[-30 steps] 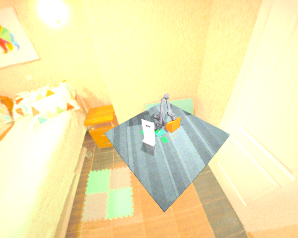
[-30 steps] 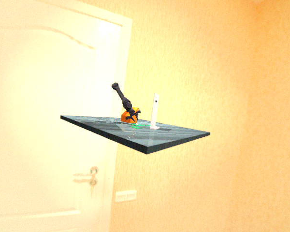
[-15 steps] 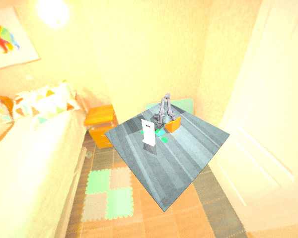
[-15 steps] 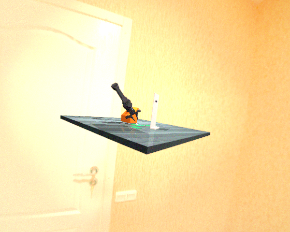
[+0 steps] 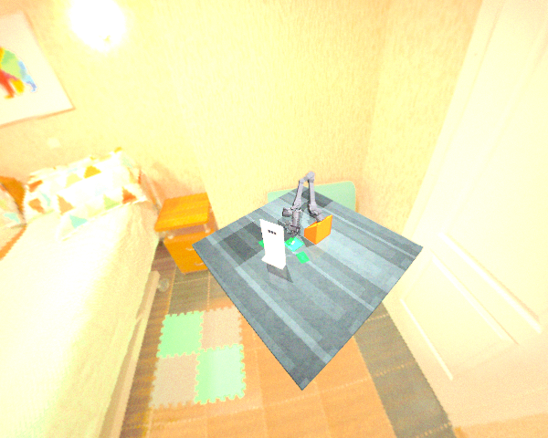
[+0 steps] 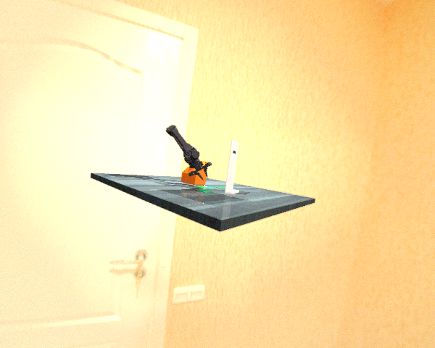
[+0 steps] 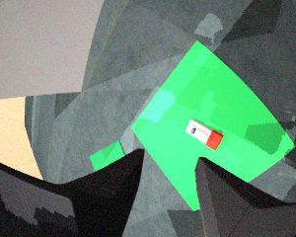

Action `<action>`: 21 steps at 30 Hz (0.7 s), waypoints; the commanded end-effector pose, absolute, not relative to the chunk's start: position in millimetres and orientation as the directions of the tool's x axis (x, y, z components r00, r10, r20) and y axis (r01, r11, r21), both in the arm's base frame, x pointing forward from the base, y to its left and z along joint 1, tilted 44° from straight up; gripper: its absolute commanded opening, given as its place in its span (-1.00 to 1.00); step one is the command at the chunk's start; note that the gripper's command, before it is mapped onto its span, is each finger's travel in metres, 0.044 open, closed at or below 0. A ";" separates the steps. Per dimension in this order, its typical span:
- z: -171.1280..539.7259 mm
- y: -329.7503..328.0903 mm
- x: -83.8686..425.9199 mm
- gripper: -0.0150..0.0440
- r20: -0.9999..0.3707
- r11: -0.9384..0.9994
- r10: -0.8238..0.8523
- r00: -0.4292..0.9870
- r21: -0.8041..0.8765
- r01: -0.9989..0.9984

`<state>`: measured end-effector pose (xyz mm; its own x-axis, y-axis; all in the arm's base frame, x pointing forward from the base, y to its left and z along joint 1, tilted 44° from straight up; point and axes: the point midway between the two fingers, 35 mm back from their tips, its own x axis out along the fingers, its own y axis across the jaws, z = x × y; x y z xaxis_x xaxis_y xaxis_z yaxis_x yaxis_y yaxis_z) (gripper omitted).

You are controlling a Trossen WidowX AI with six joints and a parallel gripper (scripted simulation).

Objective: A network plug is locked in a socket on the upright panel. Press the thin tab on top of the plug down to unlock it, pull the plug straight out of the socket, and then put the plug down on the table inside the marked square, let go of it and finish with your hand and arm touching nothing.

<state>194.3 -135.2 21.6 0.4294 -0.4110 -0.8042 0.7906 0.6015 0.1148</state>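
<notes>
The plug (image 7: pixel 202 129), white with a red end, lies on the green marked square (image 7: pixel 207 69) (image 5: pixel 289 241) in the wrist view. My gripper (image 7: pixel 171 160) (image 5: pixel 292 232) (image 6: pixel 204 177) is open and empty above the table, its fingertips parted. The plug shows beyond the fingertips, nearer the right one, and is not between them. The upright white panel (image 5: pixel 273 245) (image 6: pixel 230 168) stands beside the square, with small dark sockets near its top. The plug is too small to make out clearly in the top and exterior views.
An orange block (image 5: pixel 318 231) (image 6: pixel 191 177) stands on the table (image 5: pixel 340 283) (image 6: pixel 247 206) close beside the arm. A small green patch (image 5: pixel 302 257) lies near the panel, and a small green patch (image 7: pixel 108 155) also shows left of the square in the wrist view.
</notes>
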 end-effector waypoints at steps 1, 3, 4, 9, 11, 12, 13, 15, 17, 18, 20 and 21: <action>25.8 -132.5 195.5 0.04 -0.802 0.597 -0.414 0.430 0.117 0.793; 27.4 -131.0 195.8 0.04 -0.803 0.597 -0.414 0.430 0.117 0.793; 28.2 -130.2 196.0 0.04 -0.803 0.597 -0.414 0.430 0.117 0.793; 32.2 -126.4 196.7 0.04 -0.803 0.597 -0.413 0.429 0.117 0.793; 33.9 -124.9 196.9 0.04 -0.803 0.597 -0.413 0.429 0.117 0.793; 34.7 -124.1 197.0 0.04 -0.803 0.597 -0.413 0.429 0.117 0.793; 35.5 -123.3 197.1 0.04 -0.803 0.597 -0.413 0.429 0.117 0.793; 37.2 -121.8 197.2 0.04 -0.803 0.597 -0.413 0.429 0.117 0.793; 38.9 -120.2 197.3 0.04 -0.803 0.597 -0.413 0.429 0.117 0.793; 39.7 -119.5 197.4 0.04 -0.803 0.597 -0.413 0.429 0.117 0.793; 41.4 -117.9 197.4 0.04 -0.803 0.597 -0.413 0.429 0.117 0.793; 42.2 -117.1 197.4 0.04 -0.803 0.597 -0.413 0.429 0.117 0.793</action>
<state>197.1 -119.3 38.7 0.4281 -0.4097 -0.8055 0.7909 0.6011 0.1146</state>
